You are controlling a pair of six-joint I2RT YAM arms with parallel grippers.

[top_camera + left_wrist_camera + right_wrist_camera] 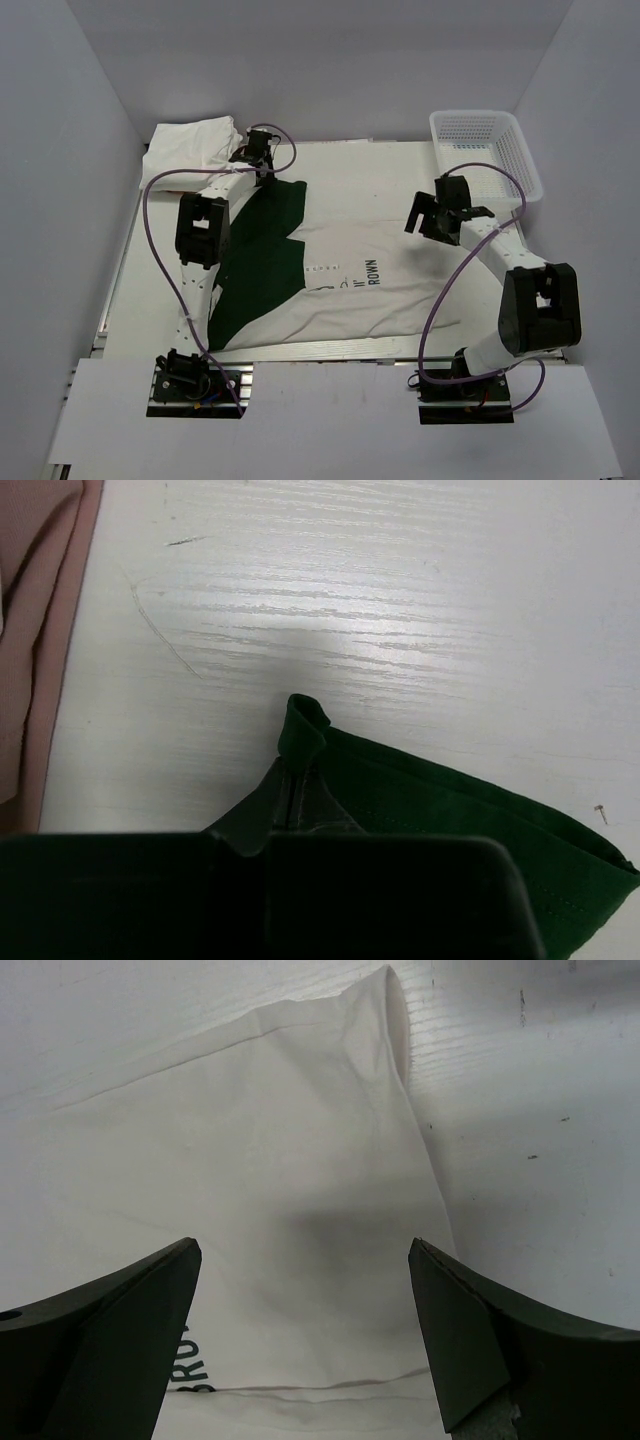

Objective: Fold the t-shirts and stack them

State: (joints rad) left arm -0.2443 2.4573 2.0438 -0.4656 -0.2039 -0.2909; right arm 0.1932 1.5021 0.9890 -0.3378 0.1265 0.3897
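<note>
The cream t-shirt (350, 265) is soft, matt cloth, lightly creased, with flat black printed lettering. Its sleeve (470, 810) is dark green cloth, matt too, with a stitched hem. The table (400, 600) under the shirt is white with a wood-grain texture and a faint sheen where light falls. Near the shirt's sleeve lies orange-pink cloth (30, 630), matt and soft. Beyond that sleeve is a rumpled white cloth pile (190, 145). The basket (500, 150), right of the shirt, is white plastic lattice. My right fingers (110, 1340), over the shirt, are dark, smooth, matt plastic.
</note>
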